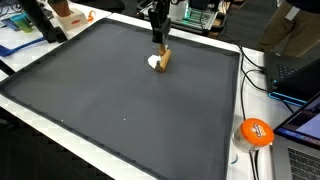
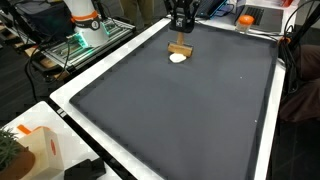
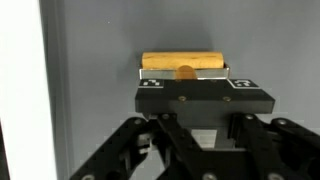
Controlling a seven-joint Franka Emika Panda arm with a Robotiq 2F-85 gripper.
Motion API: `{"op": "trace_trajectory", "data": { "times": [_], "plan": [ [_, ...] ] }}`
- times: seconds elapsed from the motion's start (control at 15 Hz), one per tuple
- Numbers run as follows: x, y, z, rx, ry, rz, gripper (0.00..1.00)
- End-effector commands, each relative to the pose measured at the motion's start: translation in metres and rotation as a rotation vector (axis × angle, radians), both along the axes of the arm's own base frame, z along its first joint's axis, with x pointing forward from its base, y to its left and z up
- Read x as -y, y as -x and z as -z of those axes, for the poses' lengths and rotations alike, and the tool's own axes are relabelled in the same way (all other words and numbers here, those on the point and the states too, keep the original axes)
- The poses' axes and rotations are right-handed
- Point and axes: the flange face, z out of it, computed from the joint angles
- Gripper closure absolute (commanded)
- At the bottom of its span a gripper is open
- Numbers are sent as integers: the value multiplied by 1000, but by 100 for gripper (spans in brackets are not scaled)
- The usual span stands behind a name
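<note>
A tan wooden roller stands at the far edge of the dark mat, with a small white object touching its base. My gripper comes straight down onto the roller's handle, with its fingers drawn in around it. Both exterior views show this: gripper, roller, white object. In the wrist view the roller lies crosswise just beyond the gripper's black bar, which hides the fingertips.
The mat lies on a white-edged table. An orange round object and a laptop sit past one side. A green-lit rack and an orange-white box stand past the other. Cables run along the table edge.
</note>
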Motion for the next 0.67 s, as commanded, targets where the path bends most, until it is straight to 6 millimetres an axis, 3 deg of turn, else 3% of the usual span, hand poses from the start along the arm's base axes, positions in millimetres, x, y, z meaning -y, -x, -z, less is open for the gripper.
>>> {"op": "trace_trajectory", "data": {
  "times": [0.0,0.2,0.47,0.6],
  "plan": [
    [36,-3,11,-20,115,49,78],
    [44,-4,7,-29,168,67,78],
    [68,-6,36,-98,247,54,78],
    [77,-9,30,-93,259,63,78]
  ]
}}
